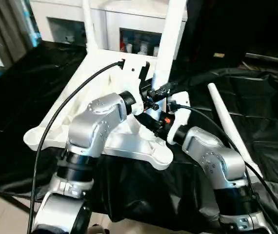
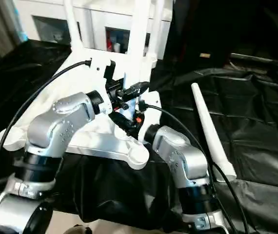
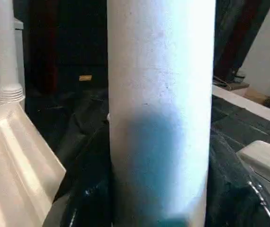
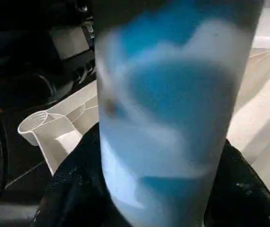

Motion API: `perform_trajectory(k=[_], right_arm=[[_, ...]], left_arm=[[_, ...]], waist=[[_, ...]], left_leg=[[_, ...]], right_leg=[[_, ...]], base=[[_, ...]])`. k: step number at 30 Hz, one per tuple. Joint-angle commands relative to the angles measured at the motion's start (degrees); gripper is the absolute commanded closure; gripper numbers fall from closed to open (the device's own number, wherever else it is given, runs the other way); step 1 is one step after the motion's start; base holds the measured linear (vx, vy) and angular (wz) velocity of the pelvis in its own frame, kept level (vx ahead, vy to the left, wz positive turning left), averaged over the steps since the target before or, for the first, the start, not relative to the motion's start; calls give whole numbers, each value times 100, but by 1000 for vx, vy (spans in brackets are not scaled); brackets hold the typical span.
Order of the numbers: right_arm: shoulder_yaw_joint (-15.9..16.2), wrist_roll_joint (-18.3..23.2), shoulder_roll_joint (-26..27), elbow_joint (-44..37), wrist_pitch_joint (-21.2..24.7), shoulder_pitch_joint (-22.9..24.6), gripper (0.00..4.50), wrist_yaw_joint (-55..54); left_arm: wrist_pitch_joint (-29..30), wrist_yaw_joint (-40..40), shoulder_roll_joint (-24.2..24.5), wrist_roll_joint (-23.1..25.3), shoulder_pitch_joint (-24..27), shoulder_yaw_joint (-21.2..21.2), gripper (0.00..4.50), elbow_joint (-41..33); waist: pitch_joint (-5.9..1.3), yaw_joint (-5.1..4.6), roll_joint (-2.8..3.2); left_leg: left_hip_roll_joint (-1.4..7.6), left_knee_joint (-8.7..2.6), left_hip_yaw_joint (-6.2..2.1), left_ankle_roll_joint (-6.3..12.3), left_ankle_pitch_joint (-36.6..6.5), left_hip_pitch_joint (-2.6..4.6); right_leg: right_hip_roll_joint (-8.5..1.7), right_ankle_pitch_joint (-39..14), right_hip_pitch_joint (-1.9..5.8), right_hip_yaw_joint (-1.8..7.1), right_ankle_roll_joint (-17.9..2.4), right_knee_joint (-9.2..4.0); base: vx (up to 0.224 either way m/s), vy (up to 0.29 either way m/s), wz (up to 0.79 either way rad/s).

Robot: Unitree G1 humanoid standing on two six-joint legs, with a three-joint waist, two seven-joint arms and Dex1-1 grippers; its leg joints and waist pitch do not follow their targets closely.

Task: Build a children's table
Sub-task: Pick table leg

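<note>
Gripping the same upright leg (image 1: 170, 36) from opposite sides, we are keeping the left gripper (image 1: 151, 92) and right gripper (image 1: 164, 117) around it near its base. Both forearms are angling inward toward the middle. The tabletop (image 1: 70, 112) is lying upside down on the black cloth (image 1: 270, 112), and a loose leg (image 1: 229, 127) is resting at three o'clock.
</note>
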Motion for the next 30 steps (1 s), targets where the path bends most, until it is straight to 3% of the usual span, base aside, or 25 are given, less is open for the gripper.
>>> perform_trajectory(k=[1, 4, 8, 11, 13, 20, 30], right_arm=[[75, 57, -115, -73, 1, -5, 249, 277], [127, 177, -301, -194, 46, 52, 250, 617], [164, 312, -515, -343, 106, 134, 251, 957], [214, 495, -808, -563, 176, 247, 251, 1411], [231, 544, -907, -629, 194, 277, 252, 1550], [256, 924, -1363, -892, 325, 336, 255, 2345], [175, 1371, -1613, -1107, 566, 421, 257, 2803]], left_arm=[[-31, 202, 54, 78, -64, 134, 258, -101], [-41, 158, 39, -53, -102, 244, 258, -75], [-61, -1, -4, -288, -143, 400, 258, 0], [149, -614, -89, -1043, -129, 703, 258, 69], [284, -796, -103, -1301, -134, 821, 258, 117], [514, -2416, 401, -1757, -213, 564, 259, 542], [687, -3357, 542, -2115, -384, 520, 259, 903]], waist=[[-411, 11, -10], [-403, 9, 3], [-408, 18, 2], [-416, 34, -9], [-420, 32, -19], [-417, 36, 34], [-423, 77, 90]], left_leg=[[95, -352, -43, -79, -757, 153], [96, -360, -52, -134, -907, 153], [89, -347, -53, -124, -878, 143], [79, -330, -45, -51, -828, 146], [82, -321, -45, -6, -772, 141], [79, -326, -47, 41, -859, 167], [83, -332, -52, -68, -1062, 187]], right_leg=[[-199, -102, 280, 168, -1032, -326], [-199, -327, 278, 168, -985, -346], [-195, -241, 287, 169, -1005, -336], [-195, -222, 295, 170, -1052, -335], [-194, -120, 295, 166, -1122, -319], [-182, -227, 282, 156, -1216, -329], [-201, -217, 289, 153, -1332, -321]], base=[[0, 0, 0], [0, 0, 0], [0, 0, 0], [0, 0, 0], [0, 0, 0], [0, 0, 0], [0, 0, 0]])
